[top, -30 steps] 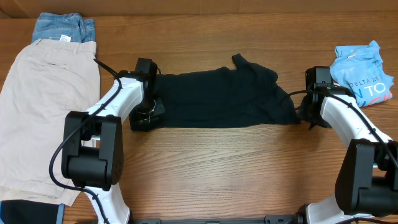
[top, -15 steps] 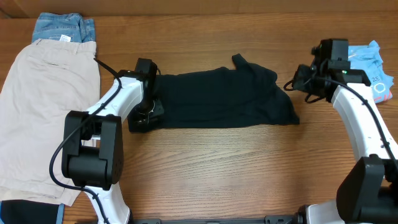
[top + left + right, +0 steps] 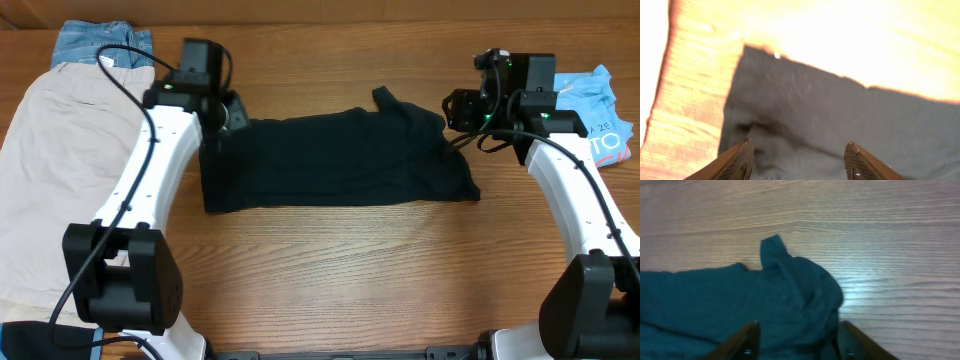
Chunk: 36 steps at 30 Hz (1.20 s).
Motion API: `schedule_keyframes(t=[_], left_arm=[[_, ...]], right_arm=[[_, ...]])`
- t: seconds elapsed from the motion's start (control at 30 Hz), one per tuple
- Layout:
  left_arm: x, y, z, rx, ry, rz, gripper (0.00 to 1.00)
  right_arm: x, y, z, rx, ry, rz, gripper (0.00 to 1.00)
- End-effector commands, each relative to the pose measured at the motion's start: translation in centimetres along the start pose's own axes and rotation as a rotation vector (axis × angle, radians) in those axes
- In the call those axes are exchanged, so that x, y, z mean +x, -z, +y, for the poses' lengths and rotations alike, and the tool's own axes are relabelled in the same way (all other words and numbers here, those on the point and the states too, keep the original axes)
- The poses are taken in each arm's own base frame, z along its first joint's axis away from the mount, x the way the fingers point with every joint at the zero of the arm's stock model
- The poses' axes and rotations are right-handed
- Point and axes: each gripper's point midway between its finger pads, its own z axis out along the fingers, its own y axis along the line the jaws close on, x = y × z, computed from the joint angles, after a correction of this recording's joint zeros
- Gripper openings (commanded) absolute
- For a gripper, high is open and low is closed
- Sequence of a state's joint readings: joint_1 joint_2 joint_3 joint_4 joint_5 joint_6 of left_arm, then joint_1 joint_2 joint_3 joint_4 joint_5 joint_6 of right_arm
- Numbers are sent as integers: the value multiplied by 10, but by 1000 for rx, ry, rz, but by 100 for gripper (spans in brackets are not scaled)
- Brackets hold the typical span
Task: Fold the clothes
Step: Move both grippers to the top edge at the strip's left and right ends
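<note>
A black T-shirt (image 3: 340, 160), one of the clothes, lies folded into a wide band across the middle of the table. My left gripper (image 3: 228, 112) hovers over its back left corner, open, with the dark cloth (image 3: 840, 120) lying flat below the spread fingers (image 3: 797, 145). At the shirt's back right end my right gripper (image 3: 455, 108) is also open. A raised fold of the shirt (image 3: 775, 275) shows beyond its fingers (image 3: 799, 325). Neither gripper holds anything.
Beige shorts (image 3: 70, 170) are spread over the left side of the table, with blue denim (image 3: 95, 45) behind them. A crumpled light-blue printed tee (image 3: 600, 110) sits at the back right. Bare wood (image 3: 340, 280) lies in front of the shirt.
The left gripper let go of the shirt's front left corner, opened and rose toward the back left. The right gripper opened and swung left, over the shirt's back right end.
</note>
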<state>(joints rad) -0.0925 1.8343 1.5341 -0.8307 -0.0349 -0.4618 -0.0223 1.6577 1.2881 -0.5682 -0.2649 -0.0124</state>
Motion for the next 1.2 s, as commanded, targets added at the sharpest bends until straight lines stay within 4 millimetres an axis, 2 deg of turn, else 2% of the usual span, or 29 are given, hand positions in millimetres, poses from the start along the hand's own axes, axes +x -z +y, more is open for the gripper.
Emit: schedule_keyframes(t=[0.0, 0.1, 0.13, 0.2, 0.37, 0.57, 0.7, 0.83, 1.0, 1.17], left_arm=[[-29, 9, 14, 39, 7, -55, 61], [-37, -1, 31, 54, 28, -46, 62], [-38, -10, 40, 77, 37, -24, 62], [-39, -19, 45, 114, 30, 0, 62], [-34, -47, 36, 262, -33, 57, 63], [-16, -87, 30, 302, -63, 132, 63], [-12, -107, 33, 300, -54, 146, 61], [-17, -118, 35, 287, -55, 120, 61], [-33, -120, 36, 271, -36, 56, 62], [-37, -122, 46, 213, -22, 38, 62]], right_arm=[[-11, 7, 13, -29, 41, -35, 59], [-9, 6, 17, -35, 46, -27, 60], [-8, 6, 19, -37, 48, -21, 61], [-7, 6, 19, -38, 45, -18, 61], [-3, 6, 20, -39, 42, -2, 61], [3, 6, 20, -37, 36, 21, 61], [3, 6, 20, -37, 35, 23, 61], [4, 6, 20, -37, 34, 27, 61], [4, 6, 20, -37, 34, 27, 61], [4, 6, 20, -37, 34, 27, 61]])
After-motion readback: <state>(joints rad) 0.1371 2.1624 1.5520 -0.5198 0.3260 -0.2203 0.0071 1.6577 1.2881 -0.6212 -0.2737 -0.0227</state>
